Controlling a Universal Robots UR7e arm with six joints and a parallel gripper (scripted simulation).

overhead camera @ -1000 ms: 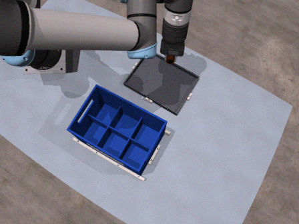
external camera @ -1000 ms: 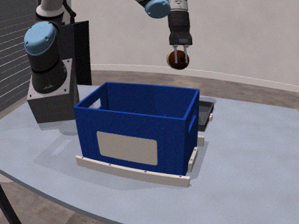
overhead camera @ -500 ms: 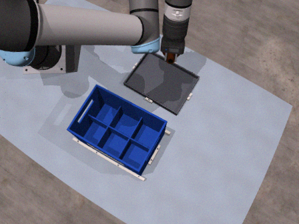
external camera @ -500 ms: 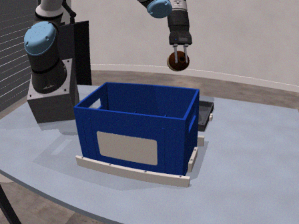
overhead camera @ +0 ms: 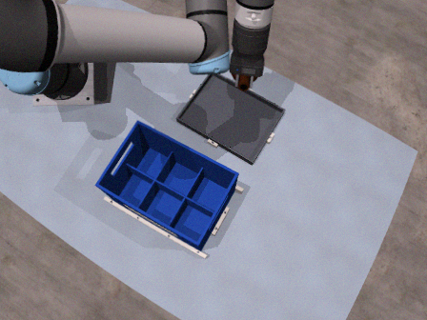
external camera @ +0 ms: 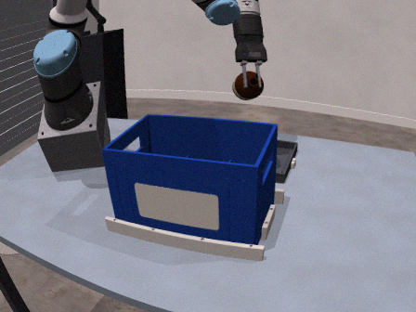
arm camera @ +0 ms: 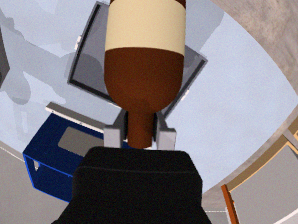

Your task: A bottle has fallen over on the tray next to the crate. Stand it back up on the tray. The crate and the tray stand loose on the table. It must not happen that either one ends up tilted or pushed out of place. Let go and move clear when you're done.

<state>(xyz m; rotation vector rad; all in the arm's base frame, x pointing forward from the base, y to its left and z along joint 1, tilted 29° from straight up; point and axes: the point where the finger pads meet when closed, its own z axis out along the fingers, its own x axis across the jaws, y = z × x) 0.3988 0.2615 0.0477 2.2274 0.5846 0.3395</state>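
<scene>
Nearest on the table (overhead camera: 334, 200) (external camera: 348, 223) (arm camera: 240, 90), the blue crate (overhead camera: 183, 154) (external camera: 186, 169) (arm camera: 45, 140) sits level behind its long pale strip (overhead camera: 157, 229) (external camera: 186, 239), with no bottle visible in its compartments from the top. Beyond it, to the right, the dark tray (overhead camera: 229, 114) (external camera: 288, 160) (arm camera: 92, 55) looks flat and in its place, so the condition about both seems met. Farther off, the bottle (overhead camera: 243, 82) (external camera: 242, 90) (arm camera: 144, 75) is up in the air near the tray's far side, with the gripper (overhead camera: 244, 86) (external camera: 253, 84) (arm camera: 140, 118) around its neck. The jaws stand about half open, one finger on each side of that neck, closed on it.

Picking up is done; turning the bottle upright, lowering it base first onto the tray, letting go and moving clear are left. I judge the turn to be the step in hand, since the bottle lies roughly on its side, mouth towards the near side and base away. It is brown and rounded at the shoulder, with a wide cream label (arm camera: 145, 25) around the body.

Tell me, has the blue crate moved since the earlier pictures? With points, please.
No. In the top view, the blue crate (overhead camera: 191, 159) (external camera: 241, 200) (arm camera: 47, 140) still sits identically along the long cream strip (overhead camera: 153, 226) (external camera: 186, 239).
</scene>
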